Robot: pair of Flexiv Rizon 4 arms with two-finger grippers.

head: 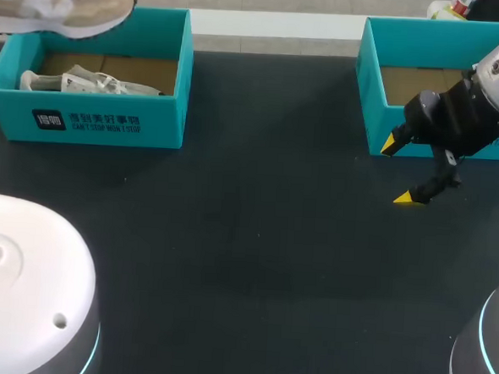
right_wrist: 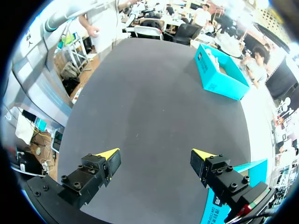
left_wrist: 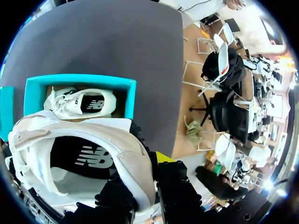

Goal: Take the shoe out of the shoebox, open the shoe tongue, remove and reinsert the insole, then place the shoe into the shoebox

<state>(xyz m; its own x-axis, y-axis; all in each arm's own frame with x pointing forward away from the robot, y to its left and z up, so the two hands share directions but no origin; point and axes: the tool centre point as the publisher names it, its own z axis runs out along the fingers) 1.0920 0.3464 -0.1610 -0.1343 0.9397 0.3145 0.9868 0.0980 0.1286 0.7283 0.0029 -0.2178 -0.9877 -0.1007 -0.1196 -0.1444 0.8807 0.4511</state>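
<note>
Two shoes are in play, and the one that matters, the shoe point(head: 61, 6), hangs in the upper left corner of the head view. It is clear above the shoebox point(head: 85, 109), sole down, and its long axis runs across the frame in line with the box's long side. The left gripper point(left_wrist: 142, 172) has it. In the left wrist view the collar wall passes between the two fingers, pinched from both sides, with one yellow tip peeking out beside the rim and the dark insole point(left_wrist: 88, 156) open to the camera. Beneath it the second shoe point(head: 91, 82) lies flat inside the shoebox, lengthwise. Move outward across the dark table point(head: 255, 238) and the middle stretch lies between the two arms. Far over in the right of the head view, the right gripper point(head: 400, 171) hovers just in front of the other shoebox point(head: 442, 80), its jaws spread wide with nothing between them, tips aimed at the tabletop. So the shoe lies well apart from those open jaws, off toward the upper left, and the left arm is the only one near it. My read is that the shoe has to come toward the centre, long axis kept crosswise, before the right gripper can reach the tongue.
</note>
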